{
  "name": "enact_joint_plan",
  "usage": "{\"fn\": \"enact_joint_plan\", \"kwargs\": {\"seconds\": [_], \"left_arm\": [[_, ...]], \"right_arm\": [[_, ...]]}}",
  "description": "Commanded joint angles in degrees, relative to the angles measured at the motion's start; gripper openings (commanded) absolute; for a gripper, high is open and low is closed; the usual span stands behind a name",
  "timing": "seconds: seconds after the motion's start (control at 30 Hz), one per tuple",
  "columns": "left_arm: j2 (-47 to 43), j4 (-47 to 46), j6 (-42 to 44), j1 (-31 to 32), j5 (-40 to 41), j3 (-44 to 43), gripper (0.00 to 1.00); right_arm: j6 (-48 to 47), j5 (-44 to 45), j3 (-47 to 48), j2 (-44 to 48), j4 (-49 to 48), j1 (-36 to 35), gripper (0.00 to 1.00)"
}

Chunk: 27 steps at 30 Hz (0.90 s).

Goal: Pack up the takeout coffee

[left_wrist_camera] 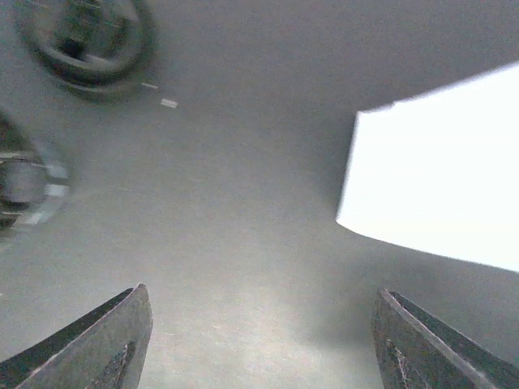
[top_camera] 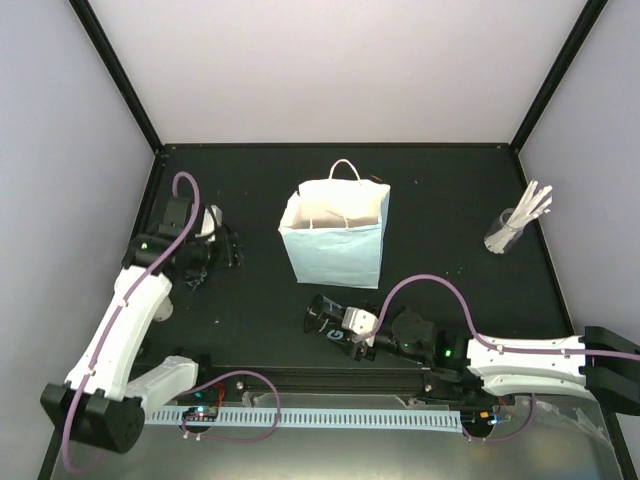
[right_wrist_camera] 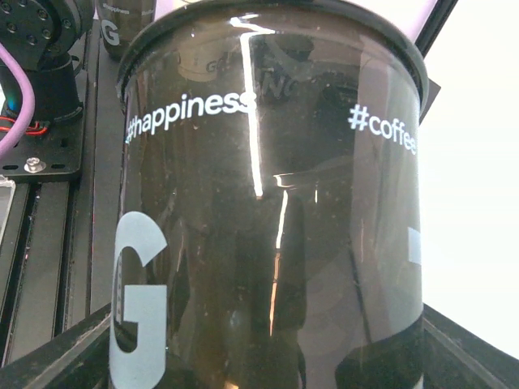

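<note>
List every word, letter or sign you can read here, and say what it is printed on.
"#happiness": on the black cup in the right gripper.
"#coffee": same cup.
"G": large, lower on that cup.
"G": on a second cup behind; its smaller print is unreadable.
The bag shows no print.

A light-blue paper bag with white handles (top_camera: 335,235) is stood upright near the middle of the black table top (top_camera: 440,180). A clear glass of white sticks (top_camera: 515,225) is placed well to its right, close to the right wall. In front of the bag, toward the near edge, a glossy black takeout cup (top_camera: 320,312) is held on its side between the fingers of the right gripper (top_camera: 338,322). The left gripper (top_camera: 222,250) is found left of the bag and apart from it, with nothing between its fingers. A white slotted cable duct (top_camera: 340,418) is laid along the near edge, before the cup.
</note>
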<state>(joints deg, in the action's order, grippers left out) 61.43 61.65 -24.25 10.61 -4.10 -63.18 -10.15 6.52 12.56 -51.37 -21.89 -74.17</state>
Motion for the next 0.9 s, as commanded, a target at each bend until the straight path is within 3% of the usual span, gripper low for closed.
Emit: {"fn": "enact_joint_plan", "kwargs": {"seconds": [0.0, 0.23, 0.3, 0.37, 0.5, 0.7, 0.87], "left_arm": [[-7.54, -6.33, 0.29, 2.31, -21.72, 6.79, 0.77], [-18.6, -21.3, -6.64, 5.39, -42.37, 19.65, 0.81], [-20.79, -27.16, -9.82, 7.1, -45.18, 23.64, 0.73], [-22.29, -31.38, -12.59, 9.32, -45.21, 26.7, 0.66], [-22.91, -38.85, -17.6, 14.63, -44.05, 31.37, 0.64], [-18.63, -44.34, -20.55, 22.43, -41.66, 33.52, 0.6], [-15.21, -44.59, -20.04, 25.01, -39.34, 33.56, 0.55]], "right_arm": [[-0.19, -0.94, 0.07, -0.63, -4.79, -0.13, 0.76], [-1.56, -1.32, 0.37, -0.66, -5.27, -0.15, 0.77], [-1.79, -1.42, 0.36, -0.61, -5.27, -0.13, 0.77], [-1.8, -1.6, 0.3, -0.36, -5.5, -0.17, 0.77], [-1.88, -2.03, 0.51, -0.22, -5.92, -0.15, 0.77], [-2.32, -2.39, 0.98, -0.63, -6.04, -0.12, 0.77], [-2.25, -2.41, 1.15, -0.64, -6.3, -0.12, 0.77]]}}
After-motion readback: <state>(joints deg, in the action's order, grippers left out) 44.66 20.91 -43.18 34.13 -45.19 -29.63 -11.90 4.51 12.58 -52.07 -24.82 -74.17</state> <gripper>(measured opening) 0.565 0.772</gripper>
